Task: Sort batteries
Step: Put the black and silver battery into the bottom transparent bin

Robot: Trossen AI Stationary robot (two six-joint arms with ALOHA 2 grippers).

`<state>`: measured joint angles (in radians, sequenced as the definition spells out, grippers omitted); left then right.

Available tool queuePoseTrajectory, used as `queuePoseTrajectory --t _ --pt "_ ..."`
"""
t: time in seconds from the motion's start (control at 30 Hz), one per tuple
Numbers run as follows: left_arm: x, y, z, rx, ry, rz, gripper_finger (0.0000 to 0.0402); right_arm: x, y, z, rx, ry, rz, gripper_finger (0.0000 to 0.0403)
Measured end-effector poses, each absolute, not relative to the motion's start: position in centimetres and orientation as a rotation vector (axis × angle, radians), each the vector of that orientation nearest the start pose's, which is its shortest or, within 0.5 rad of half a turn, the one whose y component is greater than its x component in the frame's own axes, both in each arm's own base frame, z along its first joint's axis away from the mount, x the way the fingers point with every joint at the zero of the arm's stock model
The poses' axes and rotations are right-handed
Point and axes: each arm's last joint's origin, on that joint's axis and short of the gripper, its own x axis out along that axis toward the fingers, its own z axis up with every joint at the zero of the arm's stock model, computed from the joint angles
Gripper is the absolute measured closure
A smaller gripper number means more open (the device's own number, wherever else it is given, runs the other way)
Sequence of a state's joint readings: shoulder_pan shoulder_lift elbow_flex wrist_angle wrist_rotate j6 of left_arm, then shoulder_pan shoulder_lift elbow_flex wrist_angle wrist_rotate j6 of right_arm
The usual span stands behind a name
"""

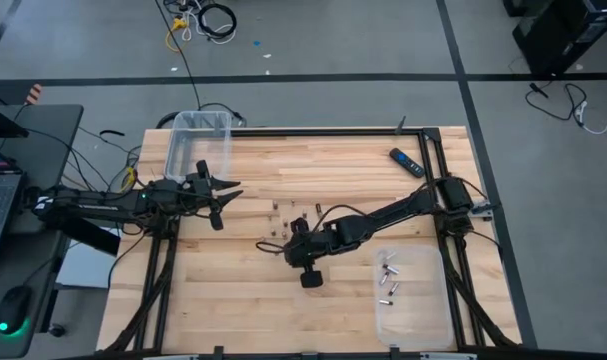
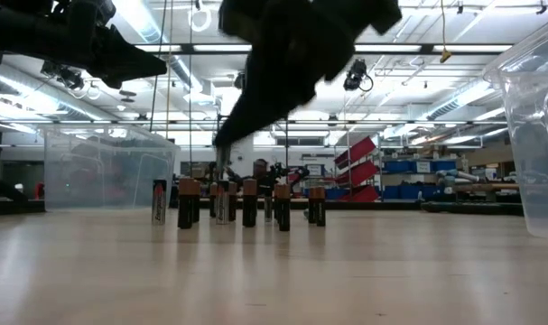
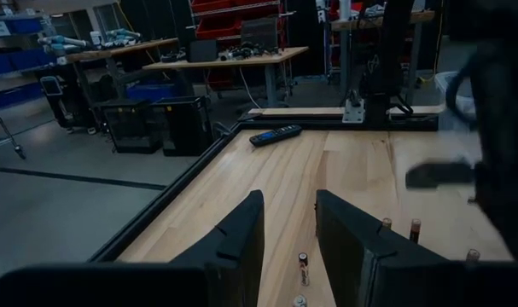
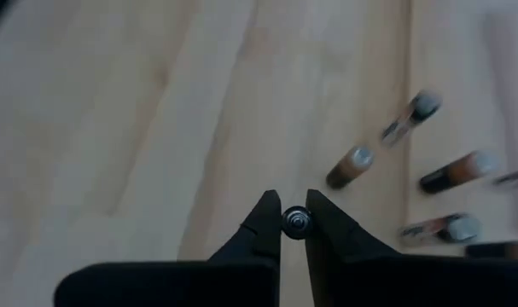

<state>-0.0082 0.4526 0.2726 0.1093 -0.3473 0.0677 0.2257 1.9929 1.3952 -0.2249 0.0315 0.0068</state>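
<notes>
- My left pincer (image 1: 228, 190) hovers over the desk (image 1: 253, 300), fingers spread with nothing between them, just beside the empty clear bin (image 1: 200, 140).
- My right pincer (image 4: 293, 223) slants down and pinches one upright battery (image 4: 295, 223) by its top.
- More standing batteries (image 2: 249, 201) cluster just beside that pincer.
- Further right, a clear tray (image 1: 415, 295) holds several lying batteries (image 1: 389, 277).

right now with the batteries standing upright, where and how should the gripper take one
By the top end, from above. The batteries stand upright and close together, so only their tops are free. The right gripper does this: pointing down, fingers either side of one battery's cap. The left gripper waits by the bin.
</notes>
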Motion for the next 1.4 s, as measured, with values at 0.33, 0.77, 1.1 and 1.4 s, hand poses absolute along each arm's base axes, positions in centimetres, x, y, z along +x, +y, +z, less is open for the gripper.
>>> queuePoseTrajectory --t 0.33,0.77,1.1,1.4 --pt "12.9 0.9 22.8 0.078 0.079 0.337 0.0296 36.2 11.3 27.1 -0.034 0.812 0.215 0.038" --pt "12.9 0.9 22.9 0.06 0.061 0.338 0.0296 23.1 15.5 34.1 0.217 0.95 0.017 0.038" --pt "12.9 0.9 23.0 0.056 0.049 0.338 0.0295 16.6 18.3 33.2 0.27 0.944 -0.26 0.0378" --pt "12.9 0.9 23.0 0.055 0.048 0.338 0.0295 14.4 18.9 28.6 0.344 0.974 -0.412 0.0371"
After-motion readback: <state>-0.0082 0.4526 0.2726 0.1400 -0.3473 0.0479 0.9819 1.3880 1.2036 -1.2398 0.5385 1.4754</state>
